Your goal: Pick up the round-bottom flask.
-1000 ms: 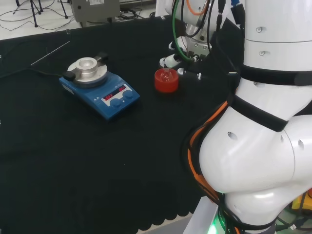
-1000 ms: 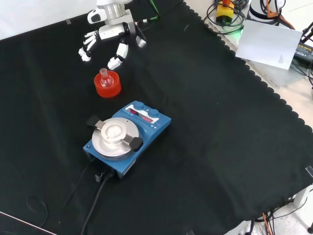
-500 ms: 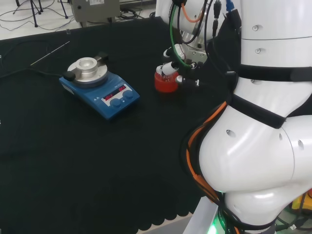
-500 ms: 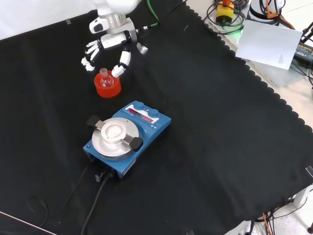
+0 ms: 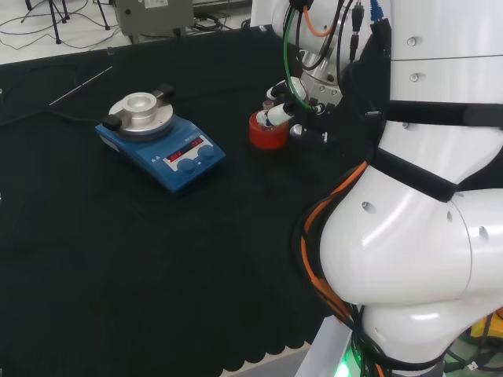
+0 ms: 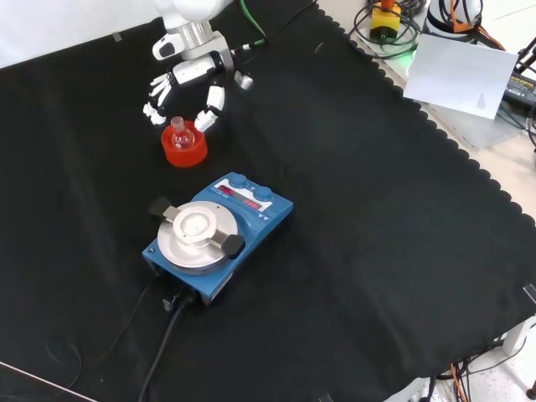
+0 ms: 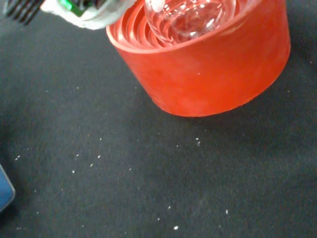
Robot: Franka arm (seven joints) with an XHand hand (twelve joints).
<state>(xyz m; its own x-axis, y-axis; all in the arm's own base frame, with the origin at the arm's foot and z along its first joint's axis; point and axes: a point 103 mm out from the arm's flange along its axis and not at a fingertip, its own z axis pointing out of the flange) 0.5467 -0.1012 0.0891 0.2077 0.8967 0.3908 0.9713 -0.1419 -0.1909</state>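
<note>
Since the earlier frame robot hand (image 6: 186,80) dropped closer, fingers spread open either side of round-bottom flask (image 6: 181,130), which stands neck-up in red ribbed stand (image 6: 184,149) on worktop (image 6: 352,218), just below the palm.

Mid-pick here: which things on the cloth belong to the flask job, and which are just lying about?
Part of the job:
- flask, sitting in the red stand
- red stand
- hand, fingers spread either side of the flask's neck
- blue hotplate and its cable

Lying about:
- thin rod on the cloth
</note>
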